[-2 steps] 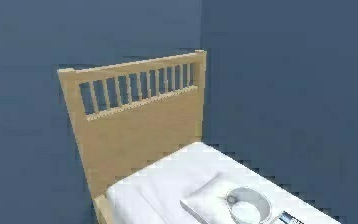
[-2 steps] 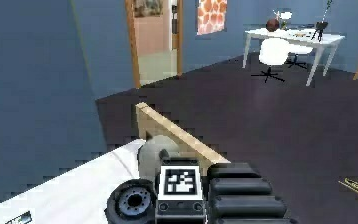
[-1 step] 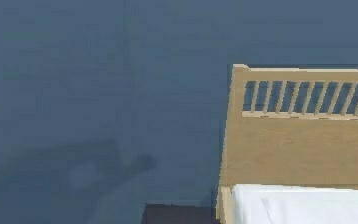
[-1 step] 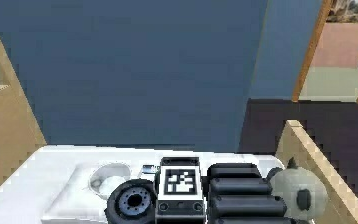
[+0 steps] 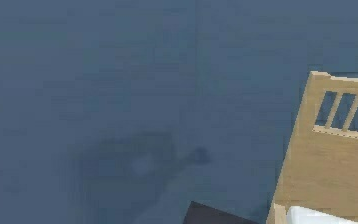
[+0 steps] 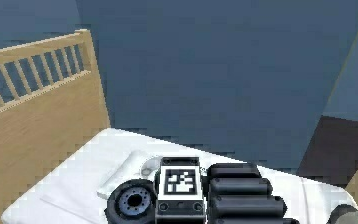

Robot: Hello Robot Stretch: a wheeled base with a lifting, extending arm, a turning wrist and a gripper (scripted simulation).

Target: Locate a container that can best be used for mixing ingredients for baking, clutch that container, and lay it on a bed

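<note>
Wood, pale and slatted, marks the bed (image 6: 37, 105) at nine o'clock of the arm side view, and its white mattress (image 6: 82, 180) runs from there toward four o'clock. The same bed's wooden end stands at four o'clock of the forward view, against a blue wall (image 5: 107, 70).

At six o'clock of the arm side view the arm (image 6: 242, 190), a row of dark blocks, reaches over the mattress, with a white marker square (image 6: 179, 181) at its far end. Just to the nine o'clock side of that square sits the gripper (image 6: 130, 200), a dark round body. I cannot make out its far end against the bedding, so I cannot tell whether the fingers are apart, together or around anything, nor whether the gripper holds a thing.

A pale rounded shape (image 6: 137, 166) lies at about one o'clock from the gripper's body, at the level of the mattress. It may be the mixing container, but white against white leaves its form unsure, and I cannot tell whether it touches the gripper or the bedding.

Judging from this, the step in hand is the last one, laying the container on the bed. The next move calls for extending the arm farther out over the bed, then a small, steady descent until the container rests flat, well in from the mattress edge, then a straight pull back of the arm that does not drag it along.
</note>
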